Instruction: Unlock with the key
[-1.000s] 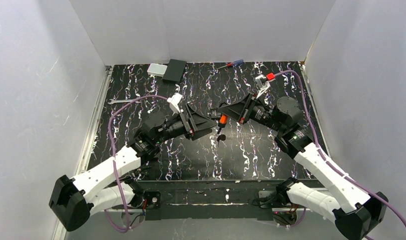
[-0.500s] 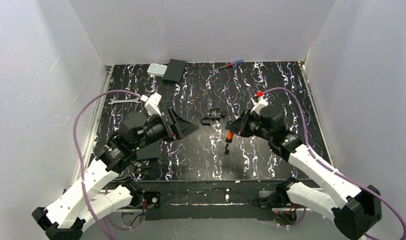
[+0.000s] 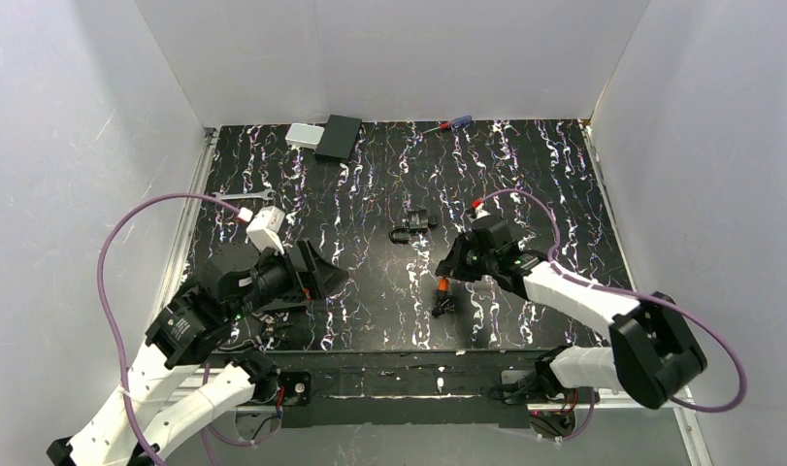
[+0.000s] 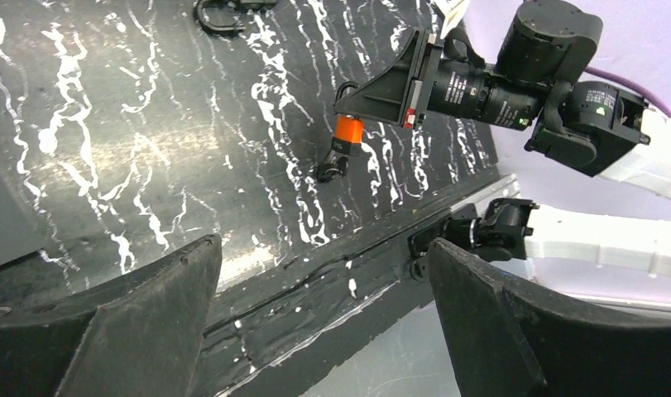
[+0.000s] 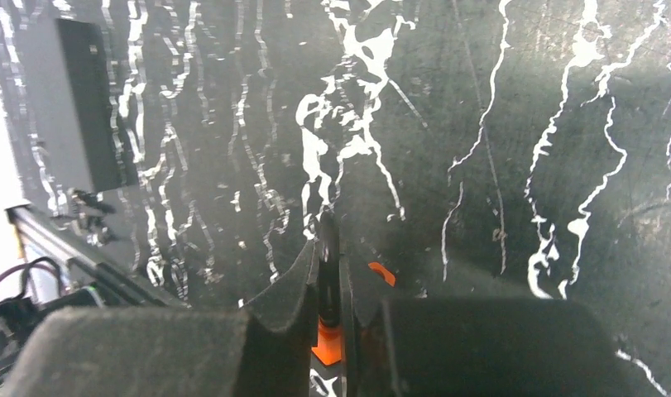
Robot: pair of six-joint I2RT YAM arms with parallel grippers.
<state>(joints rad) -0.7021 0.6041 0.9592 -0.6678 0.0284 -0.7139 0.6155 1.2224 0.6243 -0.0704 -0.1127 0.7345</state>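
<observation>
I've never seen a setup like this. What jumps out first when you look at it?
Brightest is the small orange tag pinched in the right gripper near the front middle of the table, a dark key dangling under it. Just beyond lies a black padlock, while the left gripper gapes open and empty at the left.

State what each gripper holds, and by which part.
Right gripper grips the orange block by its upper end, key dangling below; left gripper holds nothing.
</observation>
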